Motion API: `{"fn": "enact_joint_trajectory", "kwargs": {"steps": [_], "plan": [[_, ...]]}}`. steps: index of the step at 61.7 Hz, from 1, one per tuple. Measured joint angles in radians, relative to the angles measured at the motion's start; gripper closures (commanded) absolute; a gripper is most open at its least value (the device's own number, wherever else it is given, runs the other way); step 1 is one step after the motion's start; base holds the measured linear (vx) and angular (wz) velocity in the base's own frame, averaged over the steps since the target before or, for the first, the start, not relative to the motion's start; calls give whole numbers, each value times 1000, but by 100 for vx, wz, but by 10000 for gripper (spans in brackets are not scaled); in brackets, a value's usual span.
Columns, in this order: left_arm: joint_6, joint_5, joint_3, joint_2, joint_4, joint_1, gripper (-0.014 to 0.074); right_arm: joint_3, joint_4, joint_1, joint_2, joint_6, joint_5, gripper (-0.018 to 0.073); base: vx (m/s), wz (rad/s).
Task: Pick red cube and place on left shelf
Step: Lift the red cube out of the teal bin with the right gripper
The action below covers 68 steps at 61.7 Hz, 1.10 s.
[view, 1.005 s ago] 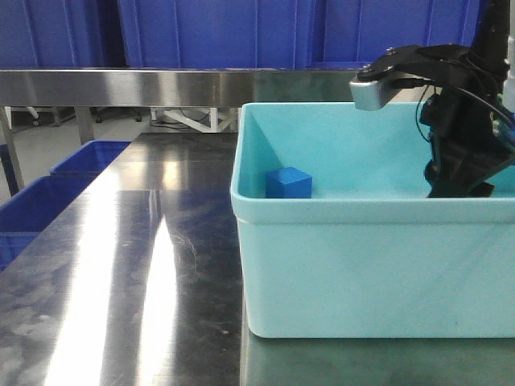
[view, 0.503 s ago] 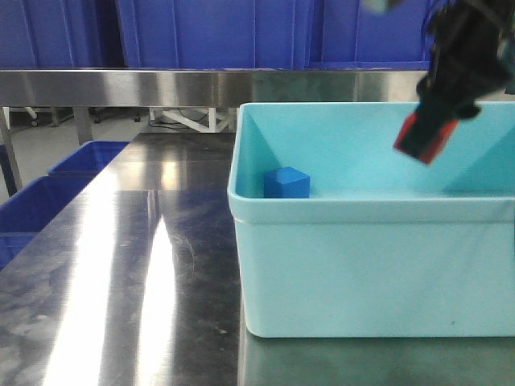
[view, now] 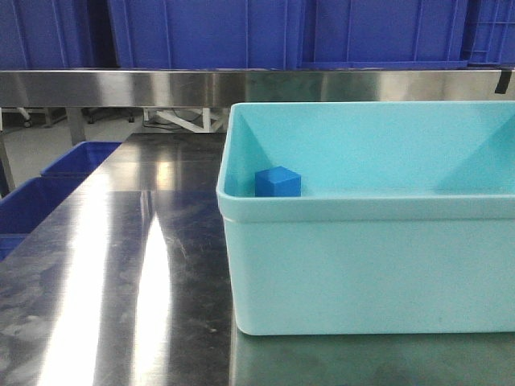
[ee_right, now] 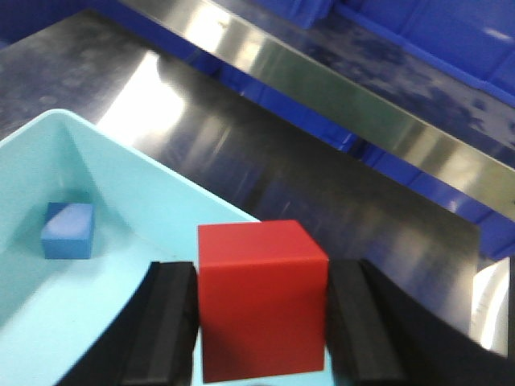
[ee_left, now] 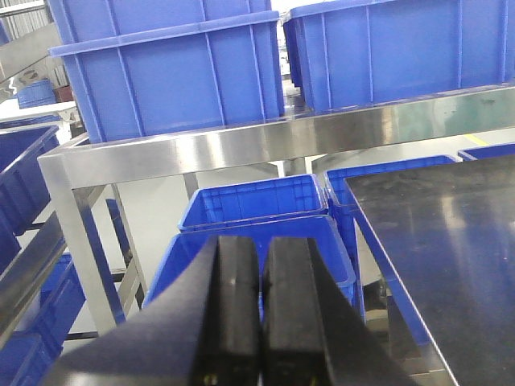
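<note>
The red cube hangs above the near end of the light-blue bin, and my right gripper is shut on it, one black pad on each side face. In the front view neither the cube nor either gripper shows. My left gripper is shut with nothing between its pads, off the table's left edge, above blue crates on the floor. The steel shelf rack loaded with large blue crates stands behind the table, and its flat front rail spans the front view.
A small blue cube lies at the bin's left end, also seen as the blue cube. The bin sits on the steel worktable. Blue floor crates stand left of the table. Another rack rail lies far left.
The right gripper rose out of the bin with the red cube and left the top of the front view. The bin now sits slightly further left in the front view.
</note>
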<state>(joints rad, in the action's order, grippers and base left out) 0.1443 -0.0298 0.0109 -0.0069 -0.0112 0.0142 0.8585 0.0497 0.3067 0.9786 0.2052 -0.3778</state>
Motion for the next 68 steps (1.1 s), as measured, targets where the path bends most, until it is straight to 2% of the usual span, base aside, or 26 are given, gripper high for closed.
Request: {"fn": "enact_joint_trajectory", "kwargs": {"steps": [15,33,68], "plan": [[0,0,0,0,0,0,491,-193,-50,-94,-246,-2,57,494,0,0],[0,0,0,0,0,0,491,-330,-61,-105,-507,-2,73,494,0,0],[0,0,0,0,0,0,491,-363,-61,-105,-561,-2,54,494,0,0]]}}
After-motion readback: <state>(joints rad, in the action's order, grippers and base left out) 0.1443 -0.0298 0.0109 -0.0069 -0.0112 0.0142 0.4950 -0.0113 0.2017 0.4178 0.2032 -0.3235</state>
